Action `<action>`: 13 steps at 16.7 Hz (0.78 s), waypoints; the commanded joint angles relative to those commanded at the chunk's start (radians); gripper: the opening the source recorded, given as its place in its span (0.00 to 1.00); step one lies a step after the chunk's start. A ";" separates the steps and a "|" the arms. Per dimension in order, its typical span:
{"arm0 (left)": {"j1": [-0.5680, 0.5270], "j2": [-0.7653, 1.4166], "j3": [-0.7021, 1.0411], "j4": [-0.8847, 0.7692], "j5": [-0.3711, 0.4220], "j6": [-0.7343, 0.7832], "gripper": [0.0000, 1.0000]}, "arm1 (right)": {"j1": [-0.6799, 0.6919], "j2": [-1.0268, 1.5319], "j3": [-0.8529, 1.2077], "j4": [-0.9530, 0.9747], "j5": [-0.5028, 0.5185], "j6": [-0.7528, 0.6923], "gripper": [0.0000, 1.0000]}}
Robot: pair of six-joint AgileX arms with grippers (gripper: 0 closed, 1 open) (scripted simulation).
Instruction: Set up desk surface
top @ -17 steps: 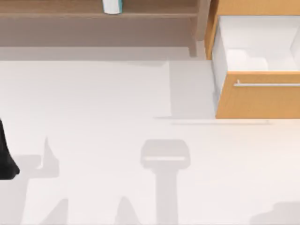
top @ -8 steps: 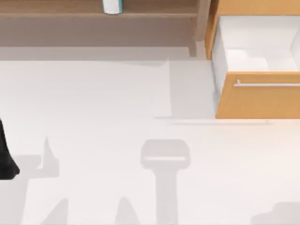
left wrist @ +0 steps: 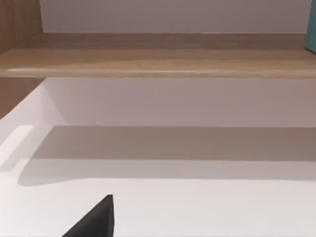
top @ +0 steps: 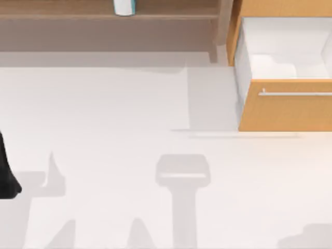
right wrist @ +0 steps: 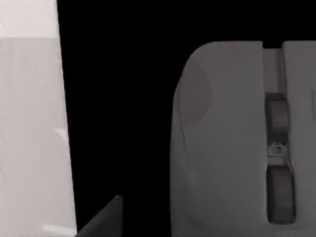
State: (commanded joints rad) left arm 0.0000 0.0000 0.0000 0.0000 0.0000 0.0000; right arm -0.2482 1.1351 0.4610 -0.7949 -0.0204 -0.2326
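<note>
Shadows lie across the near part of the desk surface, the wide pale top spanning the top view. Left arm sits at the left edge; whether its claw is wide or narrow I cannot tell. Farther back stand a wooden shelf and, right, an open orange-wood drawer. Right wrist view shows a grey mouse.

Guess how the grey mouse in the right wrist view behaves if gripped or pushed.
The mouse looks like a moulded hard shell, so it is probably stiff and fairly light. Its smooth, rounded sides may slip when squeezed. The broad, domed shape suggests it would slide rather than roll or tip, though its underside is hidden.
</note>
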 joint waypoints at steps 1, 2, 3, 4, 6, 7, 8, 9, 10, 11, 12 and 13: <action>0.000 0.000 0.000 0.000 0.000 0.000 1.00 | 0.000 0.000 0.000 0.000 0.000 0.000 1.00; 0.000 0.000 0.000 0.000 0.000 0.000 1.00 | 0.000 0.000 0.000 0.000 0.000 0.000 1.00; 0.000 0.000 0.000 0.000 0.000 0.000 1.00 | 0.000 0.000 0.000 0.000 0.000 0.000 1.00; 0.000 0.000 0.000 0.000 0.000 0.000 1.00 | 0.000 0.000 0.001 0.000 0.000 0.000 1.00; 0.000 0.000 0.000 0.000 0.000 0.000 1.00 | 0.001 -0.002 0.005 0.009 0.003 -0.004 1.00; 0.000 0.000 0.000 0.000 0.000 0.000 1.00 | 0.004 -0.005 0.011 0.028 0.008 -0.014 1.00; 0.000 0.000 0.000 0.000 0.000 0.000 1.00 | 0.007 -0.006 0.016 0.057 0.015 -0.027 1.00; 0.000 0.000 0.000 0.000 0.000 0.000 1.00 | 0.013 -0.006 0.020 0.096 0.025 -0.046 1.00; 0.000 0.000 0.000 0.000 0.000 0.000 1.00 | 0.019 -0.003 0.022 0.147 0.037 -0.070 1.00; 0.000 0.000 0.000 0.000 0.000 0.000 1.00 | 0.028 0.002 0.022 0.206 0.051 -0.098 1.00; 0.000 0.000 0.000 0.000 0.000 0.000 1.00 | 0.037 0.008 0.020 0.272 0.066 -0.129 1.00; 0.000 0.000 0.000 0.000 0.000 0.000 1.00 | 0.047 0.017 0.016 0.346 0.083 -0.164 1.00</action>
State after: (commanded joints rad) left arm 0.0000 0.0000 0.0000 0.0000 0.0000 0.0000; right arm -0.2008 1.1520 0.4774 -0.4490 0.0623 -0.3964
